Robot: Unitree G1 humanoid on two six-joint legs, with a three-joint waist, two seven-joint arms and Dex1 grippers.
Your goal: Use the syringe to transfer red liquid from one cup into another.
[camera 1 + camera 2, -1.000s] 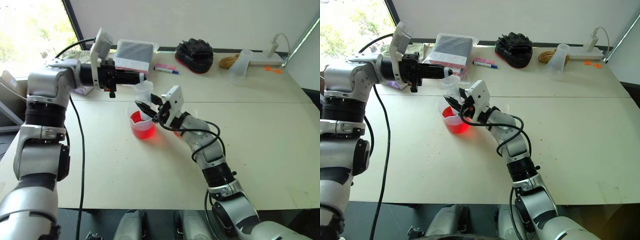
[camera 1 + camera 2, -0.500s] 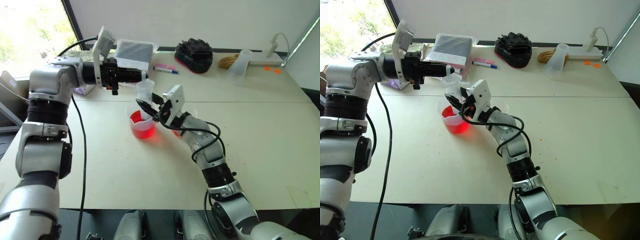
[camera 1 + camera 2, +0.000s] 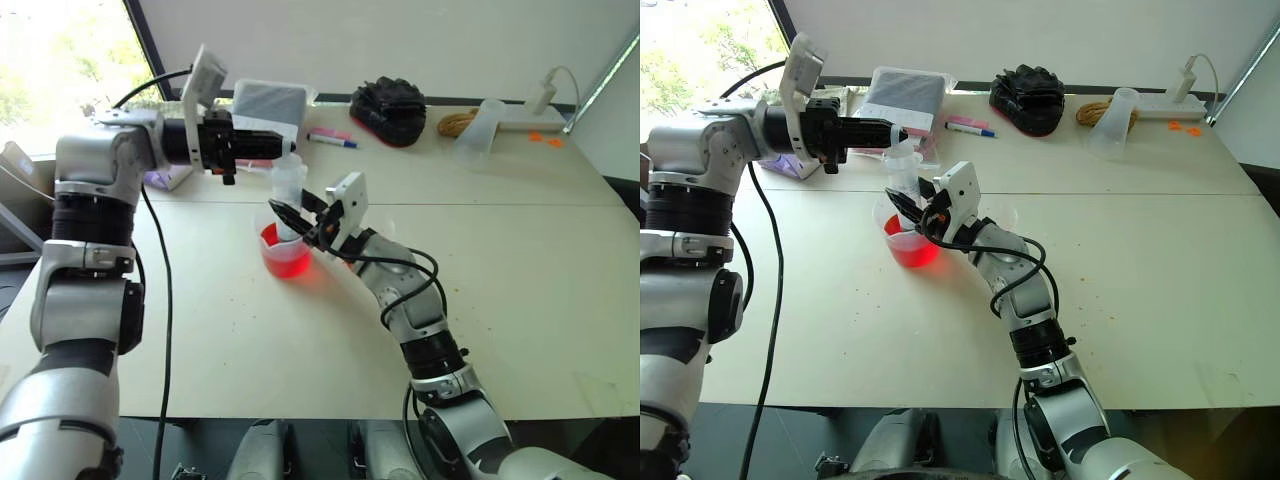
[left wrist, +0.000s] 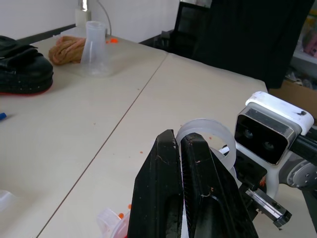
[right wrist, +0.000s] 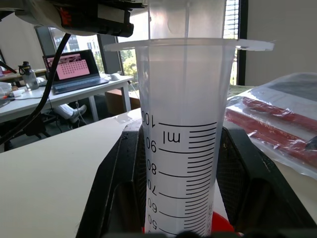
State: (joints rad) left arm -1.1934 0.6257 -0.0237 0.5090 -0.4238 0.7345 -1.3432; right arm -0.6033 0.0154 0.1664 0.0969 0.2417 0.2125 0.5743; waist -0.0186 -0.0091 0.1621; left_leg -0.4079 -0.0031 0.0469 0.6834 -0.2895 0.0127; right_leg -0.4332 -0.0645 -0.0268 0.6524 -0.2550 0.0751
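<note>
Standing upright over the larger beaker at the middle of the pale table, the syringe, its lower end dipping toward the red liquid pooled bright in the beaker's bottom. Clamping the clear barrel from its right, the right gripper, black fingers pressing both sides of the tube just above the beaker's rim; in the right wrist view, the printed graduations running down the barrel between the two dark fingers, with the wide flange showing at the top. Reaching in level from the left, the left gripper, fingers squeezed together on the white plunger top at the syringe's upper end; in the left wrist view, the two black fingers lying pressed against each other with the round plunger disc curving just past their tips. Sitting partly hidden behind the right wrist, just to the right of the beaker, the smaller cup, only a bit of its rim showing. Lying along the far edge of the table, well apart from the cups: a plastic-wrapped flat package, a marker pen, a black glove, a coil of rope and a clear upturned flask.
</note>
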